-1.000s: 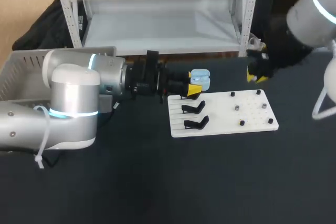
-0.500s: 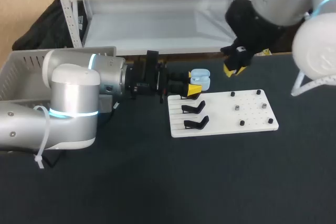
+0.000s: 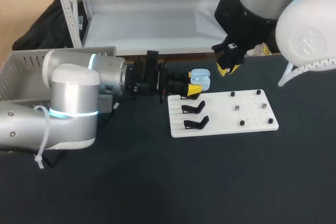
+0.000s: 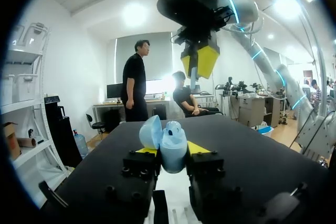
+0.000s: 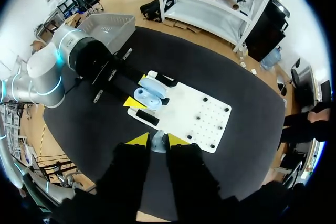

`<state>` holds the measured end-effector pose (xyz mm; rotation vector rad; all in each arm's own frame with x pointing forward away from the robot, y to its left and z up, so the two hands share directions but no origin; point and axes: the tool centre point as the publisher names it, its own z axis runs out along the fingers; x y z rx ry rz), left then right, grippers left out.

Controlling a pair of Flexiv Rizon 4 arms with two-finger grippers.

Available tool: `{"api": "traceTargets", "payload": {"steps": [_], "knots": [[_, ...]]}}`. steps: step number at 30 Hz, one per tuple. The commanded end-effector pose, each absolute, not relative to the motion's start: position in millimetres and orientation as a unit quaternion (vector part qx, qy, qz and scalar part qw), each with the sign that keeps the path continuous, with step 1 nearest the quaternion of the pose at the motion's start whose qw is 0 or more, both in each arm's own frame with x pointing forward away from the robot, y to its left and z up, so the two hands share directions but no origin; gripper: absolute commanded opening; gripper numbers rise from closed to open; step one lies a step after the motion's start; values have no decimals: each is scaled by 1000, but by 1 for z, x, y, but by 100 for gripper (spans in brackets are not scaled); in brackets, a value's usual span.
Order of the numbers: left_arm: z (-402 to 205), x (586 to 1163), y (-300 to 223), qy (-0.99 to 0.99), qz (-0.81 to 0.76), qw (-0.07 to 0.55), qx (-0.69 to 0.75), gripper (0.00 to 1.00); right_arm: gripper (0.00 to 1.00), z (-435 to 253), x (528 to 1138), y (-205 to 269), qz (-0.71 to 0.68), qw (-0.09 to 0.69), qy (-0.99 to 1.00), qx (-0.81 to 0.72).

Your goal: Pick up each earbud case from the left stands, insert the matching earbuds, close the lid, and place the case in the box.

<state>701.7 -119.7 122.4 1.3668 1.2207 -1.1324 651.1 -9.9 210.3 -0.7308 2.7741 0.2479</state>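
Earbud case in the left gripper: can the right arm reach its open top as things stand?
Probably yes. The right gripper, with an earbud, hangs above and beside the earbud case, nothing lies between them, and the left gripper holds the case from the sides, lid open.

The left end effector (image 3: pixel 193 91) covers the lower body of the open earbud case (image 3: pixel 200 78) clamped between its fingers. The case interior is partly visible in the wrist views. A small pale item (image 5: pixel 158 144) is pinched between the tips of the right end effector (image 5: pixel 153 140); it is too small to identify. In the head view, the right arm (image 3: pixel 294 9) is cut off at the upper right frame edge, and the left arm (image 3: pixel 73 98) at the left edge. The left arm hides most of the grey basket (image 3: pixel 21 69) at left centre. The dark studs (image 3: pixel 237 107) on the white board (image 3: pixel 220 124) are too small to classify.
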Motion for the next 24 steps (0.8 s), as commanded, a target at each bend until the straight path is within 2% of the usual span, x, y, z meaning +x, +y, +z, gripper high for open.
{"api": "traceTargets", "payload": {"steps": [1, 14, 24], "knots": [[122, 701, -120, 500, -462, 475, 558, 0, 0, 210, 651, -10, 86, 131, 955, -252], [122, 701, -120, 500, -462, 475, 558, 0, 0, 213, 670, 29, 66, 117, 914, -383], [122, 701, -120, 500, -462, 475, 558, 0, 0, 210, 674, 42, 28, 93, 919, -381]]}}
